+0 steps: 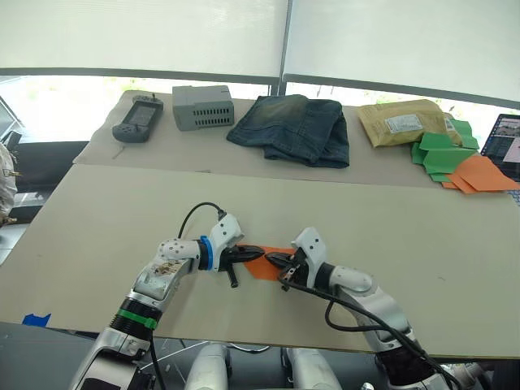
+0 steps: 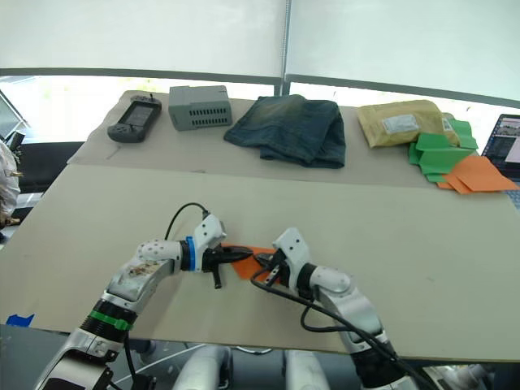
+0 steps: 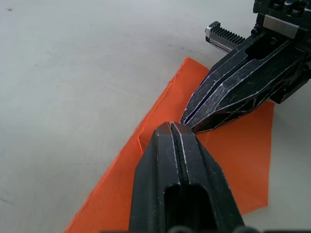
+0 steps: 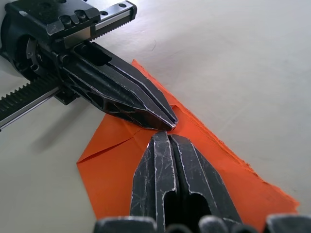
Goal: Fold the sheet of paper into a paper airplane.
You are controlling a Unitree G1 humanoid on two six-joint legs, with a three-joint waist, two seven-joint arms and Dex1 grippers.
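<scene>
The sheet of paper (image 1: 262,266) is bright orange and lies flat on the beige table (image 1: 390,219) as a creased pointed wedge, near the front edge. My left gripper (image 1: 257,252) comes in from the left, shut, its tip resting on the paper's top. From the right, my right gripper (image 1: 271,259) is shut too, its tip on the paper. The two tips almost touch above the paper's middle (image 3: 233,160). The right wrist view shows a folded flap and crease on the paper (image 4: 121,170) next to the left gripper's fingers (image 4: 141,102).
Along the back of the table lie a black handheld device (image 1: 136,119), a grey box (image 1: 203,106), folded jeans (image 1: 292,128), a tan padded envelope (image 1: 402,122), green paper shapes (image 1: 443,150) and more orange paper (image 1: 481,175). A screen (image 1: 505,140) sits at the far right edge.
</scene>
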